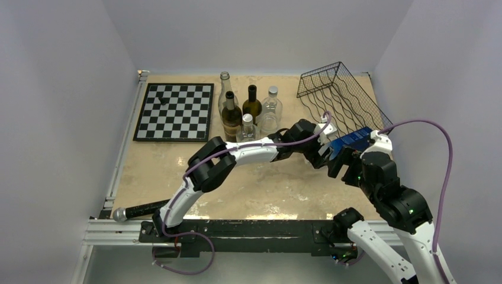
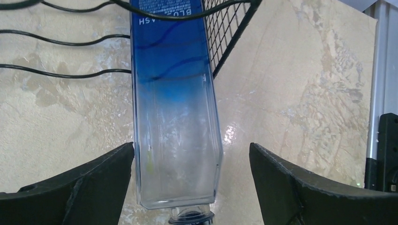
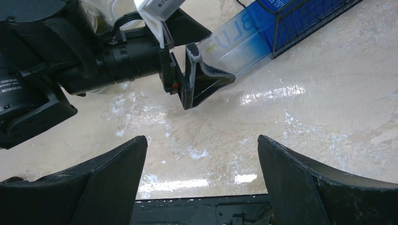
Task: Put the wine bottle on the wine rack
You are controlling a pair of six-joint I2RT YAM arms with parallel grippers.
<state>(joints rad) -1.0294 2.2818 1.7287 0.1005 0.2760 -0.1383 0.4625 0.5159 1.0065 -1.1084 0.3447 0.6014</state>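
Observation:
The wine bottle [image 1: 350, 142] is square, blue fading to clear, and lies with its blue end in the near corner of the black wire wine rack [image 1: 340, 94]. Its clear neck end [image 2: 173, 140] sticks out toward my left gripper [image 2: 192, 154], which is open and straddles it. The left finger is at the bottle's side; the right finger stands well apart. My right gripper [image 3: 202, 150] is open over bare table just in front, holding nothing. In the right wrist view the wine bottle [image 3: 244, 42] and the wine rack [image 3: 309, 23] lie beyond the left gripper's finger [image 3: 202, 79].
A chessboard [image 1: 174, 111] with one dark piece [image 1: 164, 99] lies at the back left. Several upright bottles [image 1: 248, 112] stand at the back middle. A black microphone [image 1: 139, 210] lies at the near left edge by the frame rail [image 1: 237, 231].

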